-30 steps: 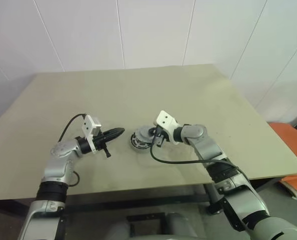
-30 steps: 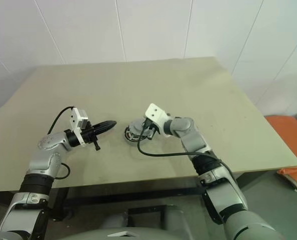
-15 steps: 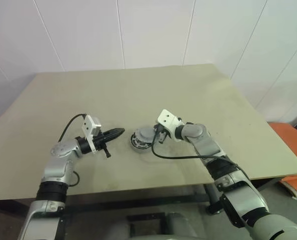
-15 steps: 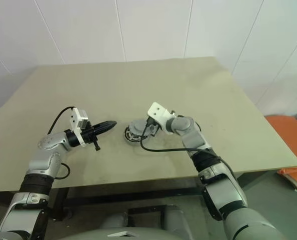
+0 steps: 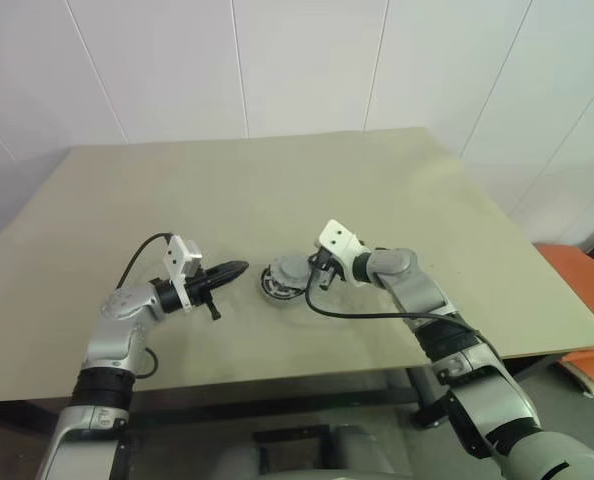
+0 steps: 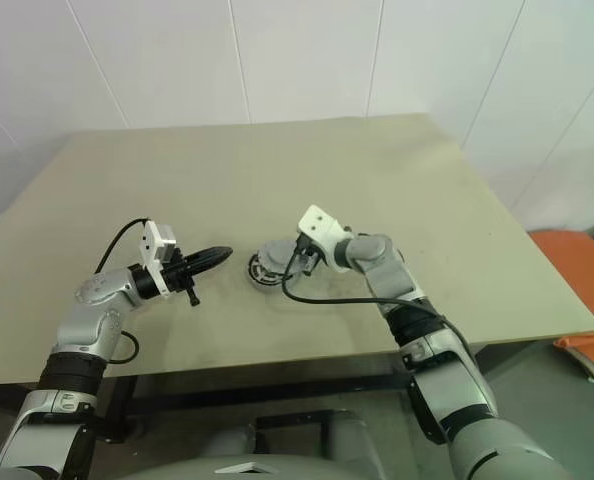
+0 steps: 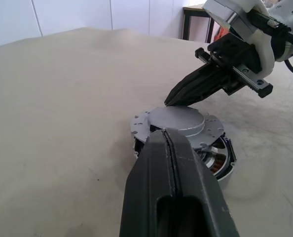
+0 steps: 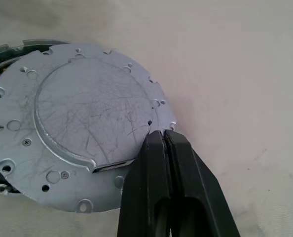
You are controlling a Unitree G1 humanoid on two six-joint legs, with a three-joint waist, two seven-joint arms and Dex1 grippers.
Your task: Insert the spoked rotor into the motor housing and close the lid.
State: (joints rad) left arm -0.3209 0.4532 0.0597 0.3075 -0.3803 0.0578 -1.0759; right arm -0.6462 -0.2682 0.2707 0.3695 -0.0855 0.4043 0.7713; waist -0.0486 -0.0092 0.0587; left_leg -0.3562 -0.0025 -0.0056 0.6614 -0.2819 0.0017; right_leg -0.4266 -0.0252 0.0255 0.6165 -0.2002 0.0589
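The motor housing [image 5: 276, 288] lies near the middle of the table. The spoked rotor [image 7: 215, 164] sits inside it, its copper windings showing under one side of the lid. The silvery round lid [image 8: 82, 123] rests on top, slightly askew, so that side stays uncovered. My right gripper [image 8: 162, 133] is shut with nothing between its fingers, and its tips touch the lid's rim [image 7: 168, 102] from the right. My left gripper [image 5: 241, 268] is shut and empty. It points level at the housing from the left, a short gap away.
The tan table [image 5: 397, 190] runs bare to its edges around the motor. A black cable [image 5: 357, 312] loops from my right wrist back to my right forearm. An orange seat [image 5: 582, 290] stands past the table's right edge.
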